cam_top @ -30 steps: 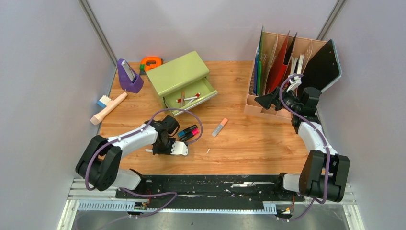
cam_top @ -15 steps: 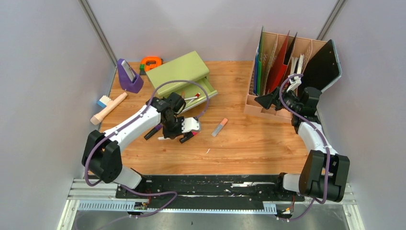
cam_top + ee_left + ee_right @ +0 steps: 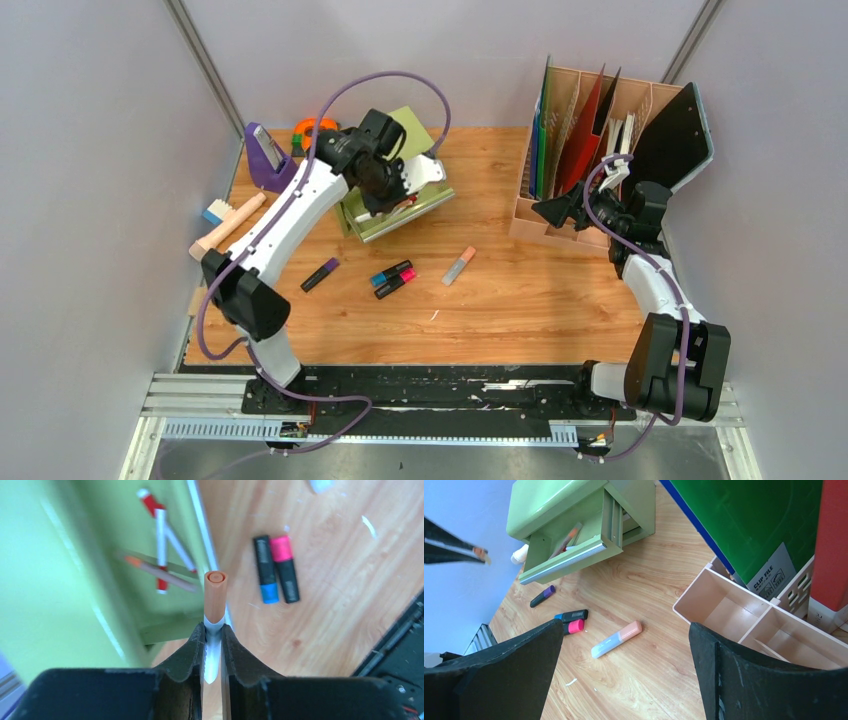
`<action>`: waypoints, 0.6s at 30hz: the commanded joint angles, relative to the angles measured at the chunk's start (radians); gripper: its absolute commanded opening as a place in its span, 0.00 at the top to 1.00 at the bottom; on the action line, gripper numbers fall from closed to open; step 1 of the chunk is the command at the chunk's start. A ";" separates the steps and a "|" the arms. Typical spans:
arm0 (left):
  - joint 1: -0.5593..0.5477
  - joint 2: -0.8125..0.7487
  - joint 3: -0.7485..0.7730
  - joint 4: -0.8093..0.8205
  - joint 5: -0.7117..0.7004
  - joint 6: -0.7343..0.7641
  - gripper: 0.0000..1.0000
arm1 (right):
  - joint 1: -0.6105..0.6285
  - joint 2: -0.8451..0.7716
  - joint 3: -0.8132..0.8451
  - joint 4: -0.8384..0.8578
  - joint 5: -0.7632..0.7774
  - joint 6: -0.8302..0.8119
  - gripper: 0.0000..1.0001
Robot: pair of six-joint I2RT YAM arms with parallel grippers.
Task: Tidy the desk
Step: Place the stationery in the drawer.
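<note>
Orange-capped highlighter point(image 3: 215, 597) pinched in left jaws | right jaws wide apart

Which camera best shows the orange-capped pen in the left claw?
The left wrist view: the orange-capped, pale-bodied pen sits centre frame, pinched in the left gripper. From above, that gripper hides it; the right wrist catches only an orange tip.

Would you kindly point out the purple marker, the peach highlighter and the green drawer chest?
purple marker point(image 3: 320, 275), top external view, mid-barrel.
peach highlighter point(image 3: 459, 266), top external view, mid-body.
green drawer chest point(image 3: 549, 502), right wrist view, top panel.
</note>
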 commanded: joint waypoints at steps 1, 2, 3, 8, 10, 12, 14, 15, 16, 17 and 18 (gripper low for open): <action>-0.003 0.149 0.185 -0.021 -0.126 -0.075 1.00 | -0.006 -0.027 0.002 0.031 -0.004 0.003 0.01; -0.003 0.201 0.242 -0.024 -0.150 -0.076 0.99 | -0.007 -0.029 0.003 0.031 -0.004 0.001 0.01; -0.003 0.226 0.269 -0.027 -0.155 -0.082 0.98 | -0.007 -0.031 0.003 0.030 -0.004 0.001 0.01; -0.001 0.406 0.465 -0.058 -0.193 -0.125 0.86 | -0.012 -0.043 0.000 0.028 -0.002 -0.003 0.01; -0.002 0.434 0.479 -0.030 -0.229 -0.145 0.77 | -0.014 -0.044 0.000 0.028 -0.001 -0.003 0.01; -0.003 0.436 0.469 0.005 -0.254 -0.168 0.69 | -0.015 -0.042 0.000 0.030 -0.002 -0.002 0.01; -0.002 0.421 0.453 0.032 -0.250 -0.190 0.59 | -0.015 -0.037 -0.001 0.033 -0.004 0.000 0.01; -0.002 0.404 0.438 0.045 -0.237 -0.197 0.56 | -0.014 -0.036 -0.001 0.034 -0.004 0.001 0.01; -0.002 0.395 0.430 0.052 -0.229 -0.211 0.51 | -0.015 -0.036 0.000 0.034 -0.005 0.002 0.01; -0.003 0.374 0.413 0.061 -0.209 -0.216 0.49 | -0.014 -0.034 0.000 0.036 -0.006 0.003 0.01; -0.003 0.364 0.404 0.065 -0.198 -0.226 0.45 | -0.014 -0.034 0.000 0.037 -0.006 0.004 0.01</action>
